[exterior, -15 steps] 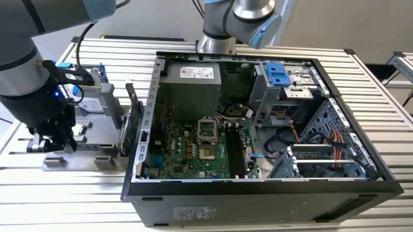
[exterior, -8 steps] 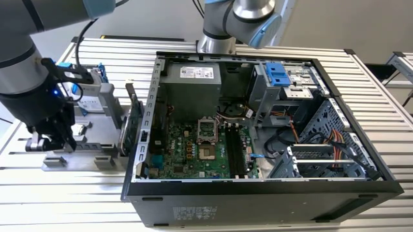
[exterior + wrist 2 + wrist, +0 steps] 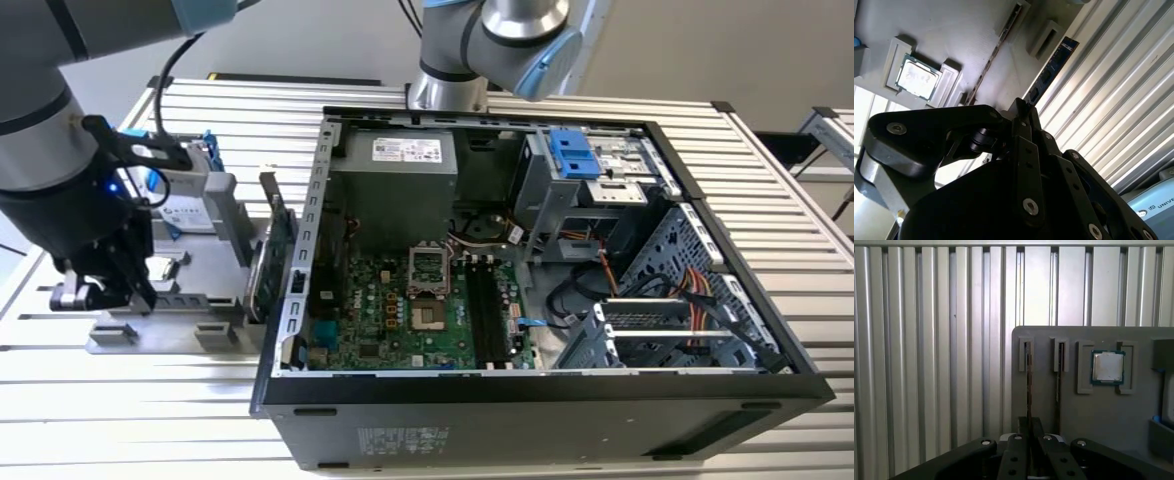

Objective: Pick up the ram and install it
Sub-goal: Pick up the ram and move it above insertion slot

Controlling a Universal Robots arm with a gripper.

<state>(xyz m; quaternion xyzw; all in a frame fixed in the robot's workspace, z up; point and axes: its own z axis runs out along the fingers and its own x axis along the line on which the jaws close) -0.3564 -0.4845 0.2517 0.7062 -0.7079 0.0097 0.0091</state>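
The ram (image 3: 1029,380) is held edgewise above the tray (image 3: 1104,415), its length running straight out from the pincer (image 3: 1029,422).

Grey holder tray (image 3: 1104,415) under jaws, on ribbed metal surface (image 3: 929,340). CPU chip (image 3: 1107,366) in a tray pocket, near jaws, off to one side. Green card (image 3: 274,255) on edge btwn jaws & open PC case (image 3: 534,400); motherboard (image 3: 400,320) inside, well apart from jaws.

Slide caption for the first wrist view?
Pincer holding the ram edgewise above the grey tray, processor chip nearby.
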